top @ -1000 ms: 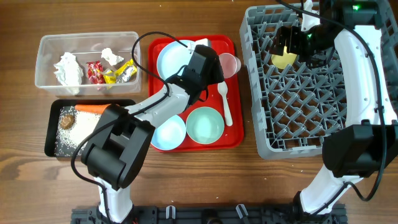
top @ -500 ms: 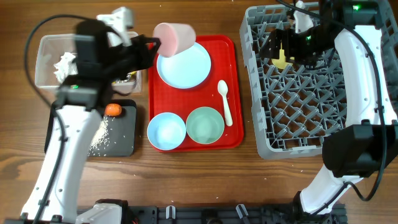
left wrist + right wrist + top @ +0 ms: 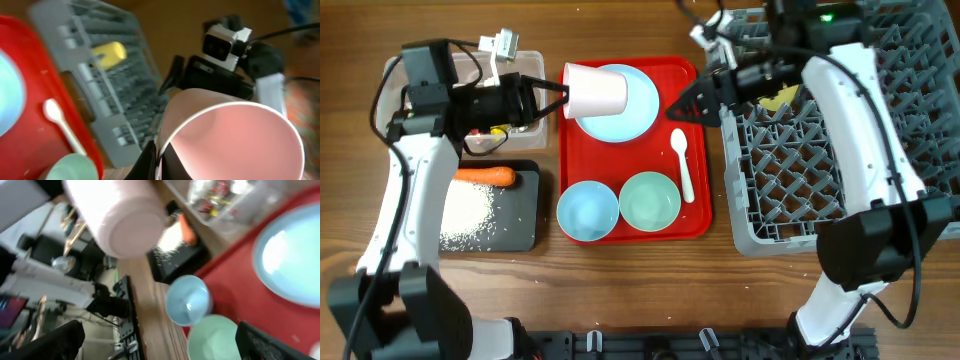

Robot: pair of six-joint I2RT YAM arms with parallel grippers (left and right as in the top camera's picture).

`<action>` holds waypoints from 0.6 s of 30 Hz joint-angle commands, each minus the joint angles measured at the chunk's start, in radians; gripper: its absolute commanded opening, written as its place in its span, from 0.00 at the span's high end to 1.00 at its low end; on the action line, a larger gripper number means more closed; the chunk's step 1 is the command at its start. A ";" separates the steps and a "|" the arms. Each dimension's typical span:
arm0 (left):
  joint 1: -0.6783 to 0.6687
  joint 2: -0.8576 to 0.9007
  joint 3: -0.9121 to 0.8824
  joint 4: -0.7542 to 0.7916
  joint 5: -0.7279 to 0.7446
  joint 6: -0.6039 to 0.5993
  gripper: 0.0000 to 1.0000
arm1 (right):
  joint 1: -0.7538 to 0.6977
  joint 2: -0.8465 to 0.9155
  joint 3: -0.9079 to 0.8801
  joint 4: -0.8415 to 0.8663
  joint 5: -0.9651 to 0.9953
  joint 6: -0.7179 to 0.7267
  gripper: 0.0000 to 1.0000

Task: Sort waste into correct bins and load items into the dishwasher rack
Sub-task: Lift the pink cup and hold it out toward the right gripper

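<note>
— Currently, what does each tool report?

— My left gripper (image 3: 560, 97) is clamped fully closed on the rim of the pink plastic cup (image 3: 598, 91), one finger inside the wall and one outside. The cup hangs on its side above the far-left part of the flat red serving tray (image 3: 620, 160), overlapping the pale blue round plate (image 3: 635, 118) beneath it. My right gripper (image 3: 680, 108) is spread to its widest and holds nothing. Its tips point left at the cup's base, near but apart.

— Where is the free room?

— An open gap lies over the plate, between the cup's base and my right fingertips. On the tray's near half, the pale blue round bowl (image 3: 588, 211) and the blue-green round bowl (image 3: 650, 201) sit side by side, almost touching, both close to the near rim. The white plastic spoon (image 3: 683, 165) lies along the tray's right edge. A narrow strip of bare wood separates that edge from the large grey plastic dishwasher rack (image 3: 790, 190). The yellow plastic cup (image 3: 782, 97) lies in the rack's far-left part.

— And the left side?

— The clear rectangular plastic tub (image 3: 530, 62) sits far-left, largely under my left arm. The shallow black rectangular tray (image 3: 515, 225) is just nearer, its right edge just beside the red tray. It holds the orange carrot (image 3: 485, 176) along its far edge and the white rice-like grains (image 3: 465, 215).
</note>
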State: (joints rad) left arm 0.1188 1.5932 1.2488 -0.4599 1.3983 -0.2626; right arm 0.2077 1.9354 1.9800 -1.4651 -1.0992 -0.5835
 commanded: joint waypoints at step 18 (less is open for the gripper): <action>-0.076 0.071 0.010 0.383 0.178 -0.186 0.96 | 0.068 -0.002 0.010 0.171 -0.350 -0.225 0.00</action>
State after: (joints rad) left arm 0.0803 1.6627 1.2484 -0.1471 1.5501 -0.3466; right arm 0.2741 1.9354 1.9800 -1.3075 -1.4120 -0.8082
